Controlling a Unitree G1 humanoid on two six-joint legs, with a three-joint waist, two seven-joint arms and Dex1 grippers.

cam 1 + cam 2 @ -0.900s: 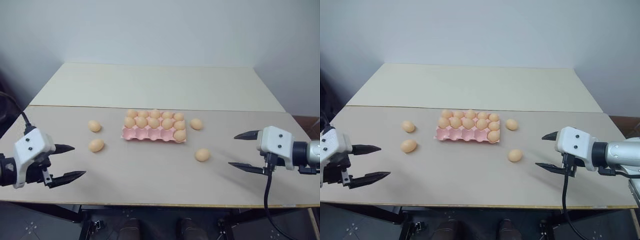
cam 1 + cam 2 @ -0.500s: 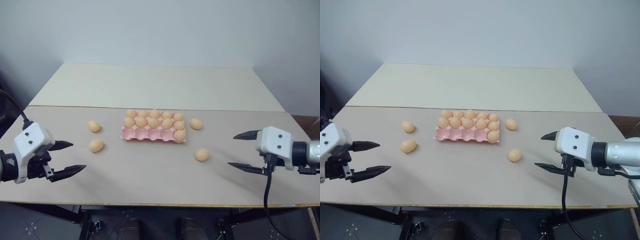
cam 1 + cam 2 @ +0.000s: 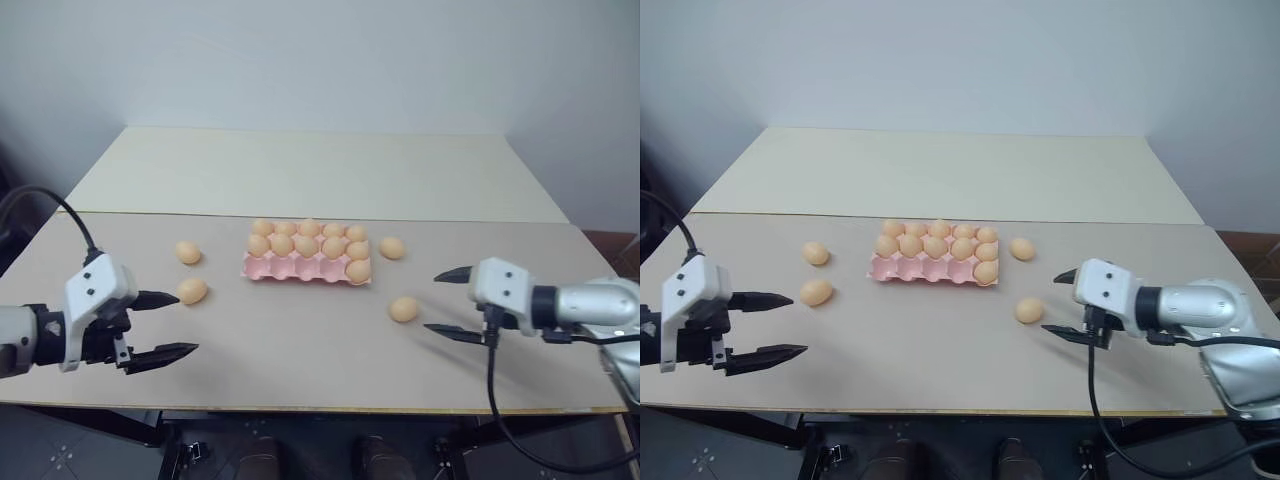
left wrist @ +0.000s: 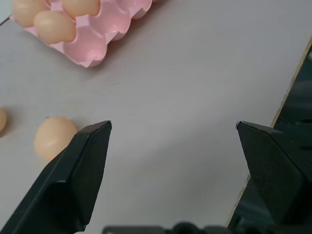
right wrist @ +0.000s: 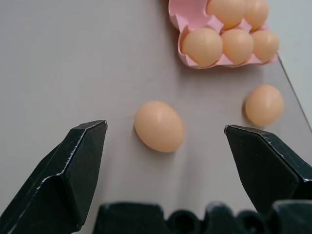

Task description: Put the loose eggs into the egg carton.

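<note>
Resting on the tan table [image 3: 300, 350], the egg carton [image 3: 306, 266] is lying between both claws. Left gripper [image 3: 172, 324] and right gripper [image 3: 447, 303] are gaping wide, holding nothing. One loose egg [image 3: 403, 309] is lying just ahead of the right gripper, right of the carton.

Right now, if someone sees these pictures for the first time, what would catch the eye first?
The pink egg carton in the middle of the table, its far rows full of eggs and most near cups bare. Then four loose eggs: two to its left, two to its right. The open right claw faces the egg nearest it; the open left claw faces bare table.
</note>
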